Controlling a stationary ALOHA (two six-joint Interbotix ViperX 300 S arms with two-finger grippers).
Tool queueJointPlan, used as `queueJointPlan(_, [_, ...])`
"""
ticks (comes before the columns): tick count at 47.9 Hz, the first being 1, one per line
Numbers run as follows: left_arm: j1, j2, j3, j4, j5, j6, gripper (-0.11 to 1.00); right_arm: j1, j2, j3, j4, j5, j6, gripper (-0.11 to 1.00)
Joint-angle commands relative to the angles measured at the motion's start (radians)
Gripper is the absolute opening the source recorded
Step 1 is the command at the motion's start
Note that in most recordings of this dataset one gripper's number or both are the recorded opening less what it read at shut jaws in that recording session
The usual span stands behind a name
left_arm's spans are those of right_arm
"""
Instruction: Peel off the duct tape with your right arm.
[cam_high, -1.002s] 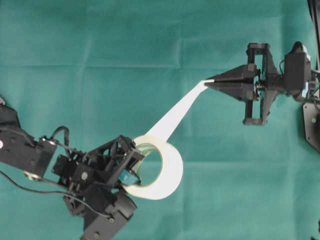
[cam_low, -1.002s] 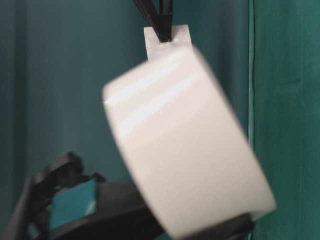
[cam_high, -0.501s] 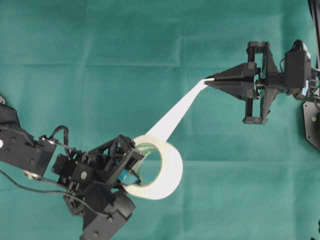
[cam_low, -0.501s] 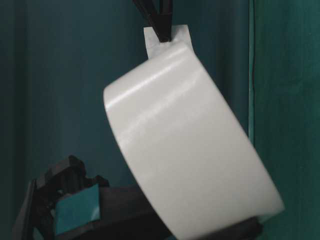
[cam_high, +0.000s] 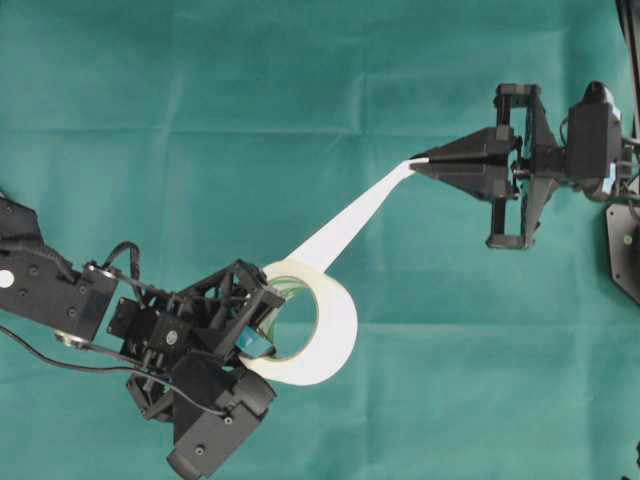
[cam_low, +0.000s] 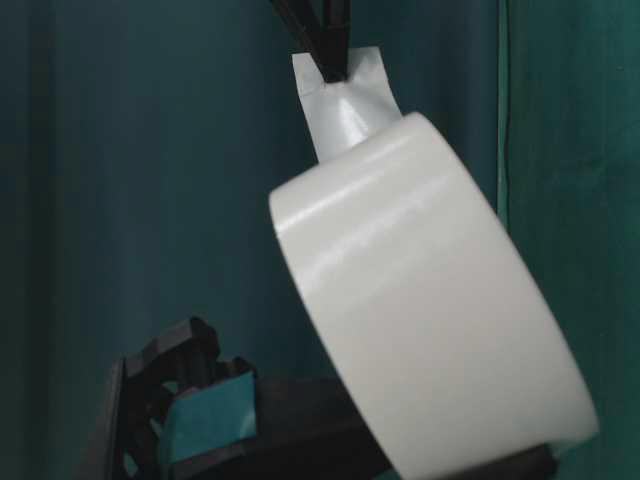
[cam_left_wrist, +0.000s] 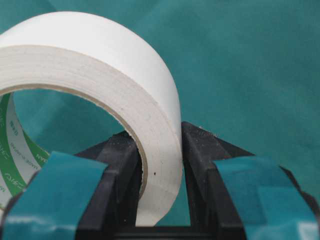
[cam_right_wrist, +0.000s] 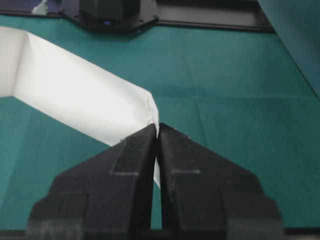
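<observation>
Up close in the left wrist view, the left gripper (cam_left_wrist: 160, 200) has its teal-padded fingers (cam_left_wrist: 65, 185) clamped on the wall of the duct tape (cam_left_wrist: 100, 65), one finger inside the ring and one outside. The white roll stands on edge in that grip, and its pale inner core with green print shows at the left side.

From table level the roll (cam_low: 430, 300) fills the frame, tilted, held up off the surface, with the teal pad of the left gripper (cam_low: 205, 425) low beside it. A loose white strip (cam_low: 345, 110) rises from the top of the roll to a pair of black fingertips.

From overhead, the left gripper (cam_high: 262, 322) sits at the lower left with the roll (cam_high: 310, 322) at its tip. The strip (cam_high: 350, 225) runs taut and diagonal, up and to the right over the green cloth (cam_high: 200, 100), to the right gripper (cam_high: 418, 161).

In the right wrist view, the right gripper (cam_right_wrist: 156, 131) is pinched tight, its two plain black fingers meeting on the end of the strip (cam_right_wrist: 75, 95), which stretches away to the upper left. The two grippers are well apart, joined only by that strip.
</observation>
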Motion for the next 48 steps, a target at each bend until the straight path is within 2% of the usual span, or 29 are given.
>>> queueJointPlan(1, [-0.005, -0.026, -0.012, -0.009, -0.003, -0.003, 0.21, -0.008, -0.012, -0.009, 0.0, -0.005, 0.003, -0.09])
queueJointPlan(21, [0.026, -0.025, 0.003, -0.009, -0.003, -0.005, 0.21, 0.002, -0.012, -0.008, 0.0, 0.029, 0.015, -0.09])
queueJointPlan(25, [0.035, -0.025, 0.006, -0.009, -0.002, -0.005, 0.21, 0.008, -0.011, -0.008, -0.002, 0.034, 0.015, -0.04])
queueJointPlan(35, [0.046, -0.023, 0.008, -0.009, 0.0, -0.005, 0.2, 0.017, -0.012, -0.006, -0.002, 0.046, 0.015, 0.19])
queueJointPlan(48, [0.063, -0.023, 0.008, -0.009, 0.0, -0.005, 0.2, 0.018, -0.012, 0.002, -0.002, 0.046, 0.015, 0.22])
